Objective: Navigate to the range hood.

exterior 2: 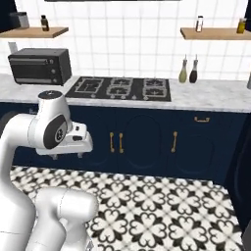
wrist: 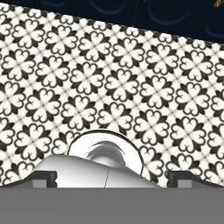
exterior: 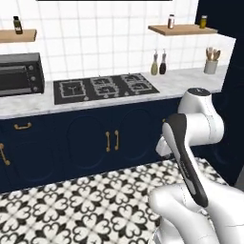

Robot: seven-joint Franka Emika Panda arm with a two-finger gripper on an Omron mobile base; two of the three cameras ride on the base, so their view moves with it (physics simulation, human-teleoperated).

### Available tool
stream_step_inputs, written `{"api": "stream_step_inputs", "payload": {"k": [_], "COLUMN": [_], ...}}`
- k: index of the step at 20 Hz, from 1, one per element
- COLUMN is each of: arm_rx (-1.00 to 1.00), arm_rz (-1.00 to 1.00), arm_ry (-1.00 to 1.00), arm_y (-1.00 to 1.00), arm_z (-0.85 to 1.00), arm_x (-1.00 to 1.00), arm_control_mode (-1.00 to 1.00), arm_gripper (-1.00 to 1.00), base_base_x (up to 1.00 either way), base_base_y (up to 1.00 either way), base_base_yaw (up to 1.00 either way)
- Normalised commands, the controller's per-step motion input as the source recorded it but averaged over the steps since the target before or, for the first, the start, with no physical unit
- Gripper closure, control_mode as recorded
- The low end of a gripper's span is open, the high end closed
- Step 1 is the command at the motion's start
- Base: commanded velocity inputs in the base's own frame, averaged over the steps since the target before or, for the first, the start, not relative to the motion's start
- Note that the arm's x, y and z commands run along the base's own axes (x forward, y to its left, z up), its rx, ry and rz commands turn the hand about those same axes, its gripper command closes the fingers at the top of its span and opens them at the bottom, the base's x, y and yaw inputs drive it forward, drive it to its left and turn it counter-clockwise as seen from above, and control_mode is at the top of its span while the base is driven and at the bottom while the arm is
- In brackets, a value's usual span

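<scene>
Range hood (exterior: 105, 0): thin dark strip at top edge, above cooktop.

Marble counter (exterior: 33, 106) w/ black cooktop (exterior: 104, 87), toaster oven (exterior: 20, 74), two bottles (exterior: 158, 63), utensil holder (exterior: 210, 66)

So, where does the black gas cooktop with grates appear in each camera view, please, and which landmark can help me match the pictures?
Left base view: the black gas cooktop lies on the pale marble counter, upper centre, slightly left.
Right base view: the cooktop sits upper centre.
Hand view: this camera faces the patterned floor tiles and the navy cabinet fronts.
Shared landmark: the two bottles just right of the cooktop.
</scene>
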Motion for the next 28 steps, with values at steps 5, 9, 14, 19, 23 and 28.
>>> {"api": "stream_step_inputs", "payload": {"k": [5,9,14,19,23,28], "arm_rx": [0.00,0.00,0.00,0.00,0.00,0.00], "arm_rz": [0.00,0.00,0.00,0.00,0.00,0.00], "arm_ry": [0.00,0.00,0.00,0.00,0.00,0.00], "arm_y": [0.00,0.00,0.00,0.00,0.00,0.00], "arm_z": [0.00,0.00,0.00,0.00,0.00,0.00], "arm_x": [0.00,0.00,0.00,0.00,0.00,0.00], "arm_control_mode": [1.00,1.00,1.00,1.00,1.00,1.00], "arm_gripper": [-1.00,-1.00,-1.00,-1.00,-1.00,-1.00], "base_base_x": [1.00,1.00,1.00,0.94,0.71,0.46], "base_base_y": [0.30,0.30,0.25,0.23,0.20,0.18], "base_base_yaw": [0.00,0.00,0.00,0.00,0.00,0.00]}}
